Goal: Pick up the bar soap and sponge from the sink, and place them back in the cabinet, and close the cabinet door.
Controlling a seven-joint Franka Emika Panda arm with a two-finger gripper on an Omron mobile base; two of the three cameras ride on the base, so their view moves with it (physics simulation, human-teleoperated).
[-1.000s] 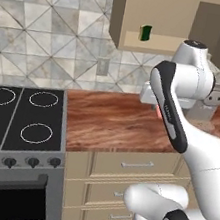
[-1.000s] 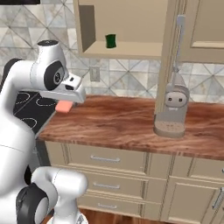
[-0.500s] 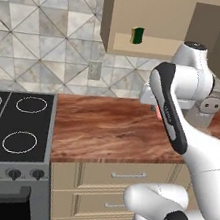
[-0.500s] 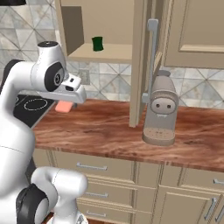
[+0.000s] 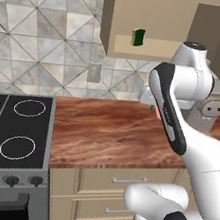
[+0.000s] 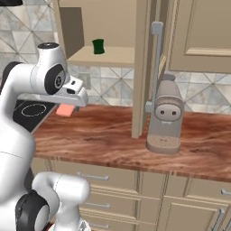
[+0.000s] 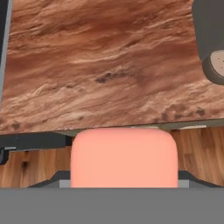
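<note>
Two-finger claw [image 6: 66,108] closed on the salmon-pink rectangular bar soap [image 7: 124,157], seen low and centre in the hand view, filling the gap between the fingertips. Same pink block [image 6: 66,110] visible left of centre in the right base view, tucked under the white hand, hanging above the brown wood-grain countertop [image 6: 108,135]. In the left base view, just a sliver of pink [image 5: 158,113] at the right of centre, beside the dark-edged white forearm.

Beyond the claw, in the hand view: countertop across the upper half, its front edge running just above the soap, wooden floor below that edge. Upper right corner there: base of the grey rounded coffee machine [image 7: 214,65].

Higher up, the beige wooden wall cabinet [image 6: 72,34] at the top of the right base view, standing open, with the dark green sponge [image 6: 98,46] upright on its shelf. Same sponge [image 5: 138,36] near the top centre of the left base view. Beige panelled cabinet door [image 6: 143,67] swung out edge-on, long silver bar handle [image 6: 156,63] facing the coffee machine [image 6: 166,115] just beside it.

Far left of the left base view: black stovetop [image 5: 12,131] with white ring burners.
</note>
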